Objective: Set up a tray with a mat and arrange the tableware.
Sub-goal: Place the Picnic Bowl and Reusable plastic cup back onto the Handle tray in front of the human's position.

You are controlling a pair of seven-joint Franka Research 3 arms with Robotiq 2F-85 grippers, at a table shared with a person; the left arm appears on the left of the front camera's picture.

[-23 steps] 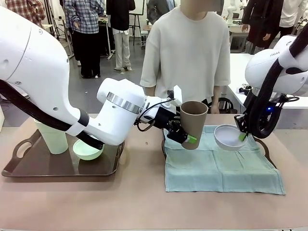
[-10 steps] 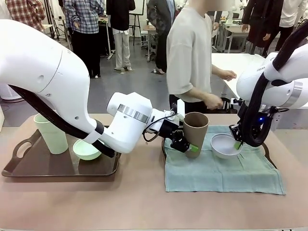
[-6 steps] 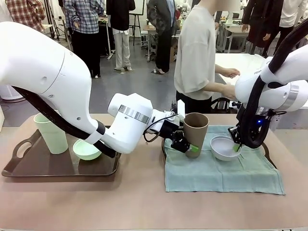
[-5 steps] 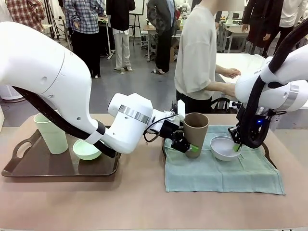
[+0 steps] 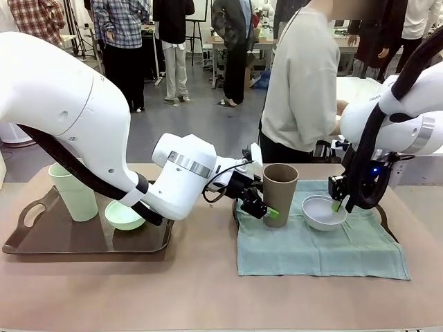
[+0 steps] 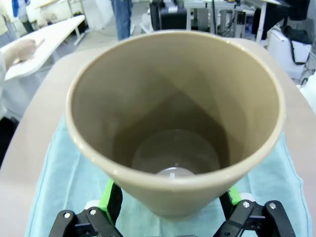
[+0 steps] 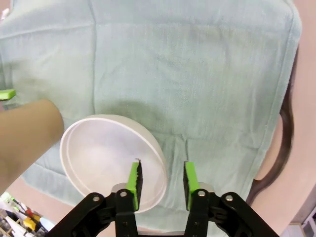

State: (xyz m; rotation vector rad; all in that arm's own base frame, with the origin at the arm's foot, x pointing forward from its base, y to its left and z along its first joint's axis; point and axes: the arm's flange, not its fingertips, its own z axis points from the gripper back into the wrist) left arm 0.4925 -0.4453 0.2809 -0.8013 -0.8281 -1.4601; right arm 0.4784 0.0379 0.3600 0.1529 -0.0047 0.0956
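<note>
The tan brown cup (image 5: 279, 194) stands upright on the teal mat (image 5: 318, 245) at its left part. My left gripper (image 5: 269, 208) is open, its fingers on either side of the cup's lower part; the left wrist view looks down into the cup (image 6: 173, 123) between the green pads (image 6: 111, 200). The white bowl (image 5: 323, 212) rests on the mat to the cup's right. My right gripper (image 5: 339, 202) is open over its right rim; in the right wrist view one finger (image 7: 134, 178) is inside the bowl (image 7: 111, 158), the other outside.
A brown tray (image 5: 83, 243) at the table's left holds the pale mint green cup (image 5: 73, 195) and mint green bowl (image 5: 125, 215). The mat covers a second dark tray (image 5: 383, 216). A person (image 5: 304, 90) stands behind the table's far edge.
Both grippers have opened. The tan cup went from slightly tilted to upright on the mat, and the bowl's rim was let go. The person moved to the right.
</note>
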